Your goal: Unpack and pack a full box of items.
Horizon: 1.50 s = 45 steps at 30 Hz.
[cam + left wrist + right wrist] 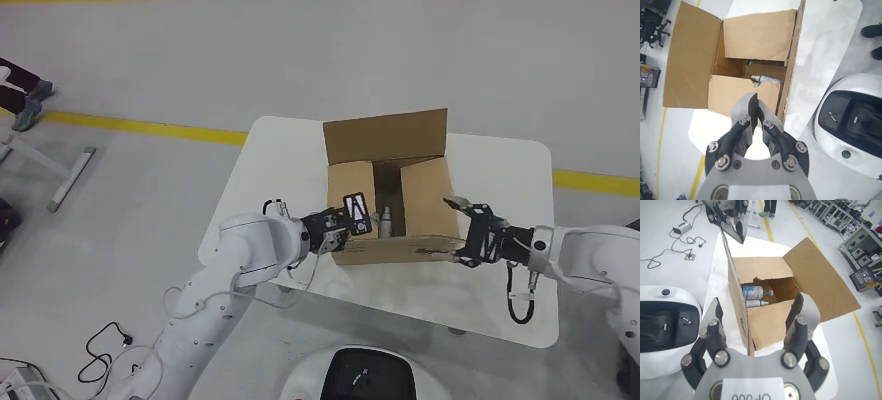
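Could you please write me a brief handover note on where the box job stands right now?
Left gripper: jaws shut, nothing seen between them, at one side flap by the near flap's end.
Right gripper: jaws open, straddling the near flap's other end.
Things: cardboard box on the table, far flap folded out, near flap upright, both side flaps half over the opening. Clear bottle and white bottle lie inside.
Done: box partly opened.
Left: fold the side flaps clear, unpack, repack.

Bright even light, soft glare on white table [810,56], shaded box [757,34] interior, wrist views bowed at edges
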Motion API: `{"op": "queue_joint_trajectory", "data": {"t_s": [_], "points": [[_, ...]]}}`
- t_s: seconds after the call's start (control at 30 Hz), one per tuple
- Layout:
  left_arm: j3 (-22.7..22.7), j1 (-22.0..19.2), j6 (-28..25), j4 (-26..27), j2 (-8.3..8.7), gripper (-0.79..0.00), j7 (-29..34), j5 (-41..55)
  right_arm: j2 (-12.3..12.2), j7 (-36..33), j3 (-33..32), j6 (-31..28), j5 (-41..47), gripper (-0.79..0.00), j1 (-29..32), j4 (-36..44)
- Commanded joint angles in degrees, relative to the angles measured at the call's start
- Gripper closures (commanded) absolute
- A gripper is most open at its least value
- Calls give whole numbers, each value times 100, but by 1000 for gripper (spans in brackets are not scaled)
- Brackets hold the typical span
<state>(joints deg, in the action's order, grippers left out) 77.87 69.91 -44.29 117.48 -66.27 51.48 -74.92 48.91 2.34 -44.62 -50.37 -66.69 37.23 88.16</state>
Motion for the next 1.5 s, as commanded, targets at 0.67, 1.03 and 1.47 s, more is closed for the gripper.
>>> {"op": "queue_joint_trajectory", "data": {"t_s": [0.67,1.03,1.47], "points": [[-23,562,-1260,313,259,0,-543,-284,282,-1173,117,111,2749,0,53,-1079],[-31,625,-1312,321,380,-336,-762,-368,764,-2852,1004,-45,3738,0,-566,-1749],[16,420,-690,240,436,-785,-805,-391,1046,-3140,1357,-759,3404,0,-807,-2101]]}}
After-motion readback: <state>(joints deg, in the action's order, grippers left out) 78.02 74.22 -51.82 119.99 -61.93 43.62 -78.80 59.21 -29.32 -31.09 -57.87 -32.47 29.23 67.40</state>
